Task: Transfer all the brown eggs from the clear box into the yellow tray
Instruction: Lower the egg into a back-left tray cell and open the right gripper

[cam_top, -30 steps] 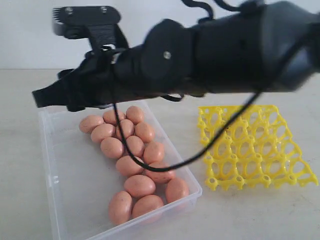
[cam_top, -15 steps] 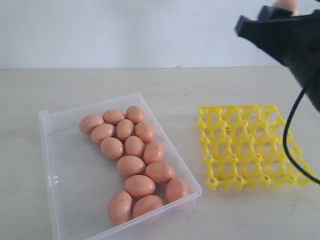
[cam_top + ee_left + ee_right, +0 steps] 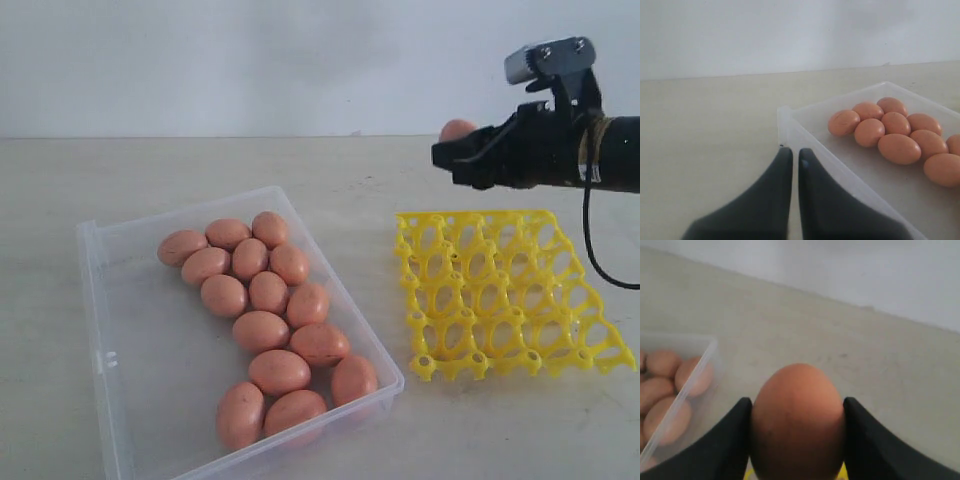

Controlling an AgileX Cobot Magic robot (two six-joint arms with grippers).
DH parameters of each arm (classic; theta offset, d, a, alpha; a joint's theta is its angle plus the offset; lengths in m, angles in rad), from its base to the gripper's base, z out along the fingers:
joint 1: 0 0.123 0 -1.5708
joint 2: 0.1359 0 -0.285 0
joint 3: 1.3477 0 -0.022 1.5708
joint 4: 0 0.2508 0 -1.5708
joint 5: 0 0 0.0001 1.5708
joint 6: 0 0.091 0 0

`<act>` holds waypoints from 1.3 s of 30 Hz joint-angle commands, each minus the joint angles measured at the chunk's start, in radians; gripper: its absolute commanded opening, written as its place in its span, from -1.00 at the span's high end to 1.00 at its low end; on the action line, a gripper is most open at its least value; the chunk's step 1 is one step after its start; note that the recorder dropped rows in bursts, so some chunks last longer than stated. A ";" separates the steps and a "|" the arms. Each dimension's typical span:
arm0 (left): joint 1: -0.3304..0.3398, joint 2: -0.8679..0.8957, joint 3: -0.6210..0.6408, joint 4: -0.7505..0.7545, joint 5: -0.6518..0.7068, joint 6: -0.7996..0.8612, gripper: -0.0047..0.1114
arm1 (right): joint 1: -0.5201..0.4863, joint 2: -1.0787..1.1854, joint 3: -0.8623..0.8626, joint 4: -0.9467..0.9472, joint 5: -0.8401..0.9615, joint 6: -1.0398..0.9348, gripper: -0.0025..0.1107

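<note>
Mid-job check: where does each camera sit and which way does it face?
Exterior: off the arms, facing across the table; shows the clear plastic box of brown eggs, the yellow lattice egg tray, and the right gripper holding one egg near the tray.
Left wrist: behind the shut left gripper, facing the box's corner.
Right wrist: behind the right gripper, facing over that egg.
Shared: all three show the box and its eggs.

Fifteen brown eggs (image 3: 261, 331) lie on their sides in the clear box (image 3: 150, 340), bunched close in a long clump on its right side. The yellow tray (image 3: 465, 316) sits flat beside the box, its cups empty. One more egg (image 3: 797, 420) is pinched in the right gripper (image 3: 452, 150), up above the tray's back edge.
</note>
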 commanded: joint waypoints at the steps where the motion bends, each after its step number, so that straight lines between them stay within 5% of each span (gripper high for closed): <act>1: -0.006 -0.002 0.004 0.002 -0.009 0.001 0.85 | -0.020 0.071 -0.018 -0.200 -0.076 0.102 0.96; 5: -0.006 -0.002 0.004 0.002 -0.009 0.001 0.85 | -0.020 0.125 -0.018 -0.268 -0.173 0.051 0.96; 12: -0.006 -0.002 0.004 0.002 -0.009 0.001 0.85 | -0.018 0.135 -0.027 -0.090 -0.179 -0.101 0.96; 19: -0.006 -0.002 0.004 0.002 -0.009 0.001 0.85 | 0.043 0.135 -0.030 -0.054 -0.043 -0.264 0.96; 39: -0.006 -0.002 0.004 0.002 -0.009 0.001 0.85 | 0.064 0.251 -0.073 -0.052 -0.018 -0.261 0.96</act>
